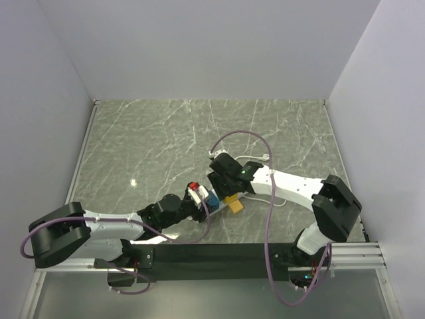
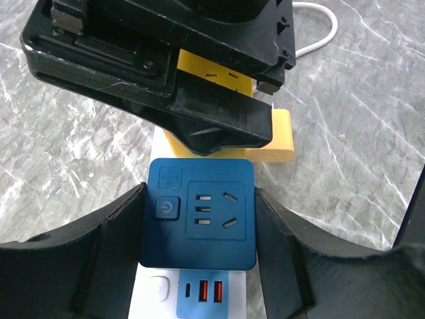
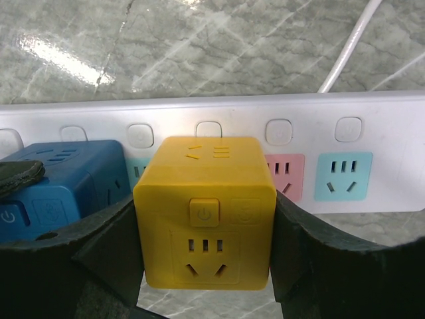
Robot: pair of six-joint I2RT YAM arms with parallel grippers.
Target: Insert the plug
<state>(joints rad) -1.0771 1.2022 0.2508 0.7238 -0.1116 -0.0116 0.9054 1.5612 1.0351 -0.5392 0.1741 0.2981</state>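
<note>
Plug cubes are what both arms are busy with, and both sit at the white power strip (image 3: 372,113) lying on the marble table (image 1: 166,133).

At the left end of the strip, seen from the left wrist, are a small white button and a blue panel with red-lined USB ports. Just beyond them the blue cube (image 2: 197,222) sits on the strip, its power button and socket face turned up at the camera. The left gripper (image 2: 199,229) is closed around it at about the cube's width, one black finger flat against each side.

Next along the strip comes the yellow cube (image 3: 204,199), just beside the blue cube (image 3: 66,173). The right gripper (image 3: 204,222) is opening around it, with a finger still at each side. The yellow cube stands on the strip between a teal socket and a pink one. From where I stand I cannot tell whether its prongs are in the strip. In the left wrist view the right gripper's black body looms over the yellow cube (image 2: 275,136) and hides most of it.

Further right on the strip, a pink socket and a light-blue socket are uncovered, each with a white button above it. A white cable (image 3: 348,50) curves away over the marble behind the strip.
</note>
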